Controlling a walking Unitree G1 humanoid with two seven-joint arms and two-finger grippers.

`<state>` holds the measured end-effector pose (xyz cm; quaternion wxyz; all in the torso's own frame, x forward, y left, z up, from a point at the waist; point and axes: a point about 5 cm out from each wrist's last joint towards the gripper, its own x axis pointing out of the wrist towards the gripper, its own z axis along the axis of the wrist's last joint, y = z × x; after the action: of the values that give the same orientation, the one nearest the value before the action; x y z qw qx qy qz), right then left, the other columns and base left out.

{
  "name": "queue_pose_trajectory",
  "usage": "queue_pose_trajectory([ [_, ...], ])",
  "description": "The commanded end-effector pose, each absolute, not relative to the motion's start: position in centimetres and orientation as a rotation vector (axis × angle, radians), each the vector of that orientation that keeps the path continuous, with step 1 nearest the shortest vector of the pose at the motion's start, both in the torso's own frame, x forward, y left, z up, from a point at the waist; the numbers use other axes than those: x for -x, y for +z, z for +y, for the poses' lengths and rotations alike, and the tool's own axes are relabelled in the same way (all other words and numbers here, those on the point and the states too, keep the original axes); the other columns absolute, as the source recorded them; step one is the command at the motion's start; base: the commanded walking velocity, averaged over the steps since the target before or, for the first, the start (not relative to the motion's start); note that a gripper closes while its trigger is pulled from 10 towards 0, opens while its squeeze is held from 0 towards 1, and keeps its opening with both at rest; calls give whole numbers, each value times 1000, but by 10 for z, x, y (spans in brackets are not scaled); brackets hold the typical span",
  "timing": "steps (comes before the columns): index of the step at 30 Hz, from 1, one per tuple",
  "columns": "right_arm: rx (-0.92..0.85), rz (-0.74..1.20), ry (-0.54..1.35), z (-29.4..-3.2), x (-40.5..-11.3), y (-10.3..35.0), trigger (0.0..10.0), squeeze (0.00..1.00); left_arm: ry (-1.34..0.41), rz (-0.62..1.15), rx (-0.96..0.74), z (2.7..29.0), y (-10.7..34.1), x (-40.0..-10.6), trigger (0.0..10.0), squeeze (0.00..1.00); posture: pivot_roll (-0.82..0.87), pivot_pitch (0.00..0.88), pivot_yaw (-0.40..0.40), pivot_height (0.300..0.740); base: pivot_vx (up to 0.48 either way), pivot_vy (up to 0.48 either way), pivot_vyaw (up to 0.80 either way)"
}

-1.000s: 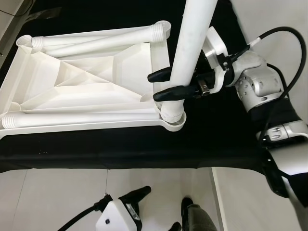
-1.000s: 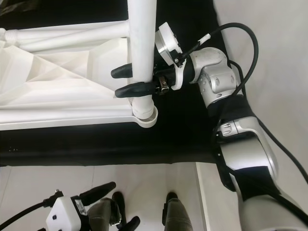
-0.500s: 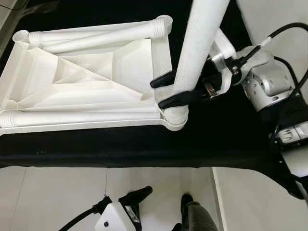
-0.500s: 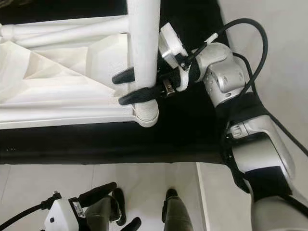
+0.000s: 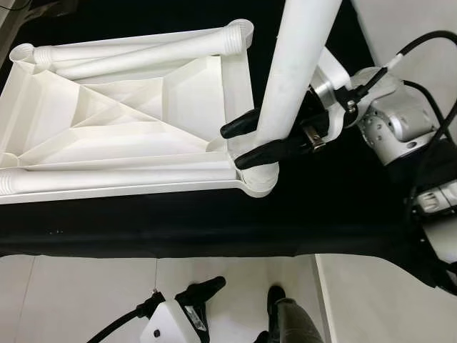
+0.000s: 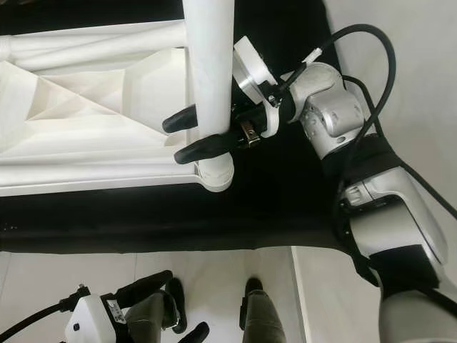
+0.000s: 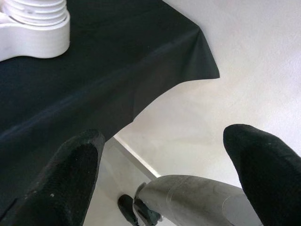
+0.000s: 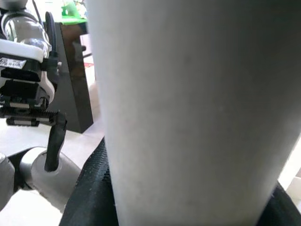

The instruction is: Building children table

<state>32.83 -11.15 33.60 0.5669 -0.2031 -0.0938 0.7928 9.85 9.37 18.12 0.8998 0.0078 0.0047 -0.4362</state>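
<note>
1. On the black cloth (image 5: pixel 178 221) before me lies the white tabletop (image 5: pixel 128 128), underside up, so its corner sockets face upward for the legs.
2. My right gripper (image 5: pixel 260 136) is clamped around the white table leg (image 5: pixel 293 71), fingers on either side of the tube low down, near its foot; I judge that grip gives control of the end that has to seat.
3. I hold the leg nearly upright, its lower end in or right at the near right corner socket (image 5: pixel 258 180). How deep it sits, I cannot tell.
4. Two other legs (image 5: pixel 143 57) lie flat along the far edge of the tabletop, and a further one rests along the near edge, close at hand for their corners.
5. My left gripper (image 7: pixel 164 160) hangs idle below the table edge, fingers apart, holding nothing, over pale floor (image 5: pixel 78 300).
</note>
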Motion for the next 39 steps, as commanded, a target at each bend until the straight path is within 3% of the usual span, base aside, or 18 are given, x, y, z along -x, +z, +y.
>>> queue_pose_trajectory([
  [1,463,-92,1853,-110,-335,301,10000,0,-908,26,-22,93,180,-95,10000,0,120,458,44,740,0,0,0],
  [4,461,-91,1841,-111,-336,298,10000,0,-907,26,-23,93,180,-95,10000,0,119,456,43,740,0,0,0],
  [11,350,-43,1478,-122,-332,277,10000,0,-901,27,-27,91,179,-96,10000,0,90,436,-7,740,0,0,0],
  [12,338,-49,1203,-119,-327,262,10000,0,-893,24,-29,91,178,-97,10000,0,84,428,-10,740,0,0,0],
  [13,338,-49,1203,-119,-327,262,10000,0,-893,24,-29,91,178,-97,10000,0,84,428,-10,740,0,0,0],
  [14,348,12,936,-120,-307,232,10000,0,-886,19,-32,93,178,-99,10000,0,56,424,5,740,0,0,0],
  [15,348,12,936,-120,-307,232,10000,0,-886,19,-32,93,178,-99,10000,0,56,424,5,740,0,0,0],
  [17,298,80,624,-119,-280,208,10000,0,-882,11,-38,95,176,-105,10000,0,42,404,44,740,0,0,0],
  [22,225,22,502,-115,-291,213,10000,0,-888,5,-60,96,170,-114,10000,0,37,351,60,740,0,0,0],
  [29,224,14,494,-112,-296,207,10000,0,-853,1,-82,102,165,-125,10000,0,38,319,56,740,0,0,0],
  [32,221,23,470,-108,-300,204,10000,0,-745,-5,-113,114,163,-139,10000,0,50,270,48,740,0,0,0],
  [36,224,23,467,-107,-301,203,10000,0,-711,-9,-117,117,163,-143,10000,0,50,270,48,740,0,0,0],
  [39,232,33,427,-103,-298,202,10000,0,-604,-86,-168,131,177,-164,10000,0,54,242,41,740,0,0,0],
])
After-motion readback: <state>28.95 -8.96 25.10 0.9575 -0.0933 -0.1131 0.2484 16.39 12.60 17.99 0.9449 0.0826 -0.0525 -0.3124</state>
